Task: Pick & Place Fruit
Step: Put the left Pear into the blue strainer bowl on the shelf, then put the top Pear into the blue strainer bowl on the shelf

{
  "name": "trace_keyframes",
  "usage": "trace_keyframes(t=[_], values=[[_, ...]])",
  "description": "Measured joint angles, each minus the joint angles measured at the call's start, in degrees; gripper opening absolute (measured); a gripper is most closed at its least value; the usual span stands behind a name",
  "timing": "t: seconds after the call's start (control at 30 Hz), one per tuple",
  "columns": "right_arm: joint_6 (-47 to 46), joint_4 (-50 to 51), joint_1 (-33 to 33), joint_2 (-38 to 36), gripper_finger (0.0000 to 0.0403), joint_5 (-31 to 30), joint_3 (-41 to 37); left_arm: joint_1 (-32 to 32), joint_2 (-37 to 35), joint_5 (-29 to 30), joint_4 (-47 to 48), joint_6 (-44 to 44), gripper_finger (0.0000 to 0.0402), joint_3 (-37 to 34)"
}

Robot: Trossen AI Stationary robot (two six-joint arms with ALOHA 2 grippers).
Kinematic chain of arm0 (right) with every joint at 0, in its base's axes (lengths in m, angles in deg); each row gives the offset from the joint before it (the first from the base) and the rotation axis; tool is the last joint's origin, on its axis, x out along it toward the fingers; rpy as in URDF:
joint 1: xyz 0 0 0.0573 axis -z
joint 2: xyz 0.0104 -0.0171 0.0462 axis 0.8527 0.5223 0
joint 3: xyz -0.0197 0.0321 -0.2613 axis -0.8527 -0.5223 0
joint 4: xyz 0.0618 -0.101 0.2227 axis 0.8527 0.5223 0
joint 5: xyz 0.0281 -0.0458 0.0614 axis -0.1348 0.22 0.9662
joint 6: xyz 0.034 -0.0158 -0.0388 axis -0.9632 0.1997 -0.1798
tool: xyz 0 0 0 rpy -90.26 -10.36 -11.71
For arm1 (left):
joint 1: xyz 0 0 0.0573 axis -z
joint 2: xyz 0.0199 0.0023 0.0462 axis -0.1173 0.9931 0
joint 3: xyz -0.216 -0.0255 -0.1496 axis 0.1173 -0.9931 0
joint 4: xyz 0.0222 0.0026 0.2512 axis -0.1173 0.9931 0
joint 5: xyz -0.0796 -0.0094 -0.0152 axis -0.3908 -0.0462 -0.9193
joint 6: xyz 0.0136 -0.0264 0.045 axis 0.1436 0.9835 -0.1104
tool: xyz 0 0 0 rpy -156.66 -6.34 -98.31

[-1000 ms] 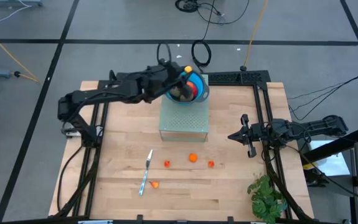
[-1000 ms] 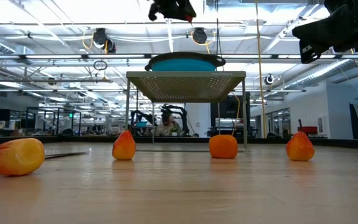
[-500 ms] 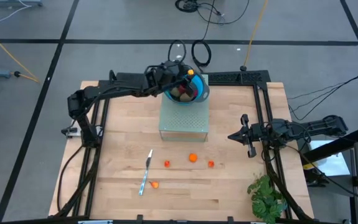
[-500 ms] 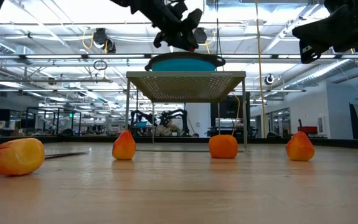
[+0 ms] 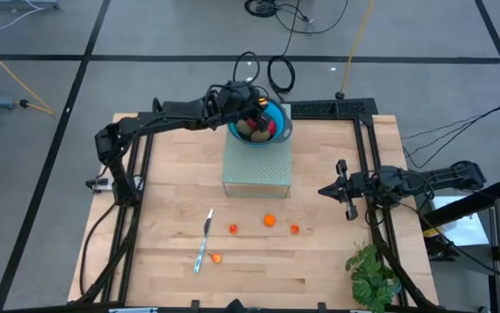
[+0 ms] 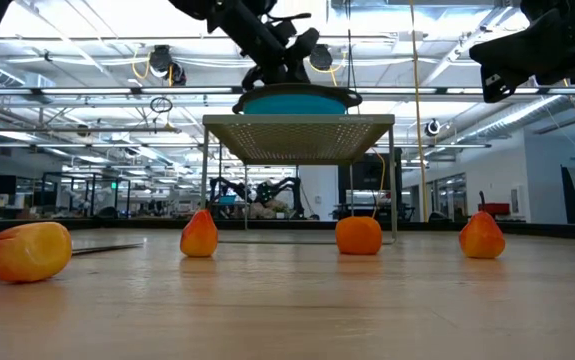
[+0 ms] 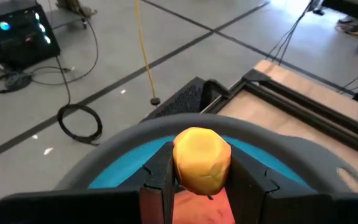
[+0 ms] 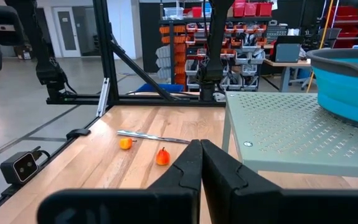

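Note:
A blue bowl stands on a perforated grey stand at the far middle of the table, with olive and red fruit pieces inside. My left gripper hovers just over the bowl's left rim, shut on a yellow-orange fruit. Several small orange fruits lie on the wood in front of the stand. My right gripper waits at the table's right, shut with nothing in it. My left gripper pinches the yellow-orange fruit's two opposite sides between its two fingers. The fingers come from the table's left, slanting downward. The fruit hangs clear above the inside of the bowl.
A slim silver knife lies at the near left beside an orange fruit. A green plant sits at the near right corner. Black frame rails run along the table's sides.
My left gripper has come down toward the blue bowl and shifted a little toward the table's far edge, tipping its fingers further downward. It stays shut on the yellow-orange fruit, which now sits just above the bowl.

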Motion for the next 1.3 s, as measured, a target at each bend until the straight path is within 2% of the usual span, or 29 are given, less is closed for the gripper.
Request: trace_keyframes(t=[0.63, 1.07, 1.3], values=[[0.0, 0.0, 0.0, 0.0, 0.0, 0.0, 0.0, -0.1, -0.1, 0.0, 3.2, -0.7, 0.0108, 0.0], [0.0, 0.0, 0.0, 0.0, 0.0, 0.0, 0.0, -0.1, -0.4, 0.1, 3.1, -0.7, 0.0218, 0.0], [-0.1, -0.1, 0.0, 0.0, 0.0, 0.0, 0.0, 1.2, -6.4, -0.3, 3.2, 0.2, 0.023, 0.0]])
